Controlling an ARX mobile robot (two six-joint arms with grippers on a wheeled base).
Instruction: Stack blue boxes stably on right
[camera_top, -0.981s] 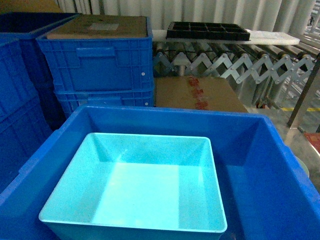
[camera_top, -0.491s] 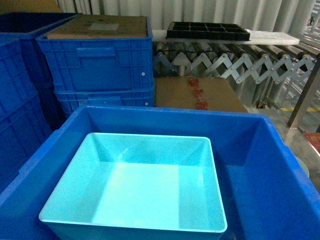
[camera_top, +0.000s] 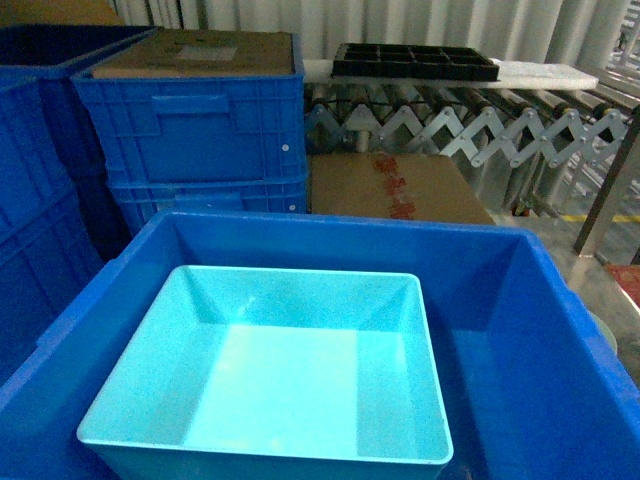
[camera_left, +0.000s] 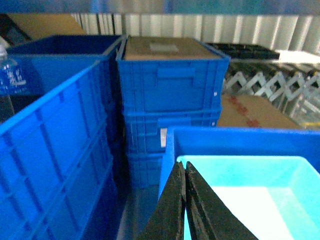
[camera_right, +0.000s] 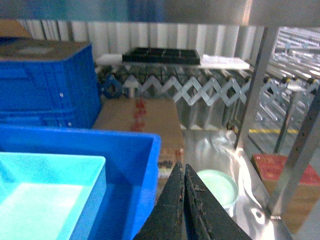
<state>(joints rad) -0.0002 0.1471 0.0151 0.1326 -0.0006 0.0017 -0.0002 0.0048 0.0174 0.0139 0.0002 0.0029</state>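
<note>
The dark-blue crate (camera_top: 530, 330) fills the lower half of the head view, its far wall running across mid-frame and its right wall sloping to the lower right corner. Inside it, set toward the crate's left side, sits the light turquoise tub (camera_top: 270, 370), upright, open side up and bare inside, its flat rim lying below the crate's rim. A strip of bare crate floor shows to the right of the tub.

Behind, in the upper left of the head view, stand stacked blue crates (camera_top: 195, 130), the top one carrying a brown sheet over its opening. A brown cardboard box (camera_top: 395, 188) sits at centre behind the big crate, and a roller conveyor (camera_top: 470, 125) with a black tray (camera_top: 415, 62) crosses the upper right.

Neither arm shows in the head view. In the left wrist view the left gripper (camera_left: 185, 200) rises from the bottom centre with its two dark fingers pressed together, nothing between them; its tips show in front of the far left corner of the tub, whether touching it cannot be told. In the right wrist view the right gripper (camera_right: 184, 200) is likewise closed on nothing, at bottom centre, just right of the crate's right wall and outside it, with a pale green round dish (camera_right: 217, 186) on the shiny floor just beyond.
</note>
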